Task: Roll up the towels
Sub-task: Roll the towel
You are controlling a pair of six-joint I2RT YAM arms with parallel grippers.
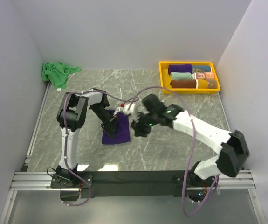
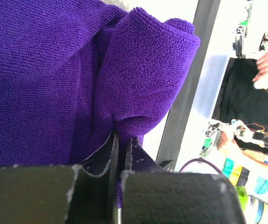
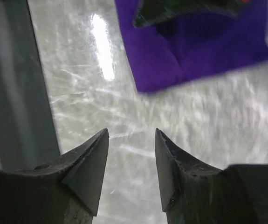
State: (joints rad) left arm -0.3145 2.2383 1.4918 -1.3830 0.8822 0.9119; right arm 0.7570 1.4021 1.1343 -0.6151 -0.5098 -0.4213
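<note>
at the far left corner of the marble table (image 1: 171, 140), the green towel (image 1: 57, 72) lies bunched up against the wall, well apart from both arms. nearer the middle, the purple towel (image 1: 117, 133) lies on the table in front of the arms, one edge lifted into a soft fold. the left gripper (image 1: 109, 125) sits on its left part, fingers pressed together and pinching that fold of purple cloth, as the left wrist view shows. just right of the towel, the right gripper (image 1: 134, 127) hangs over bare marble with its fingers spread and nothing between them. at the far right, a yellow tray (image 1: 189, 90) holds several rolled towels.
</note>
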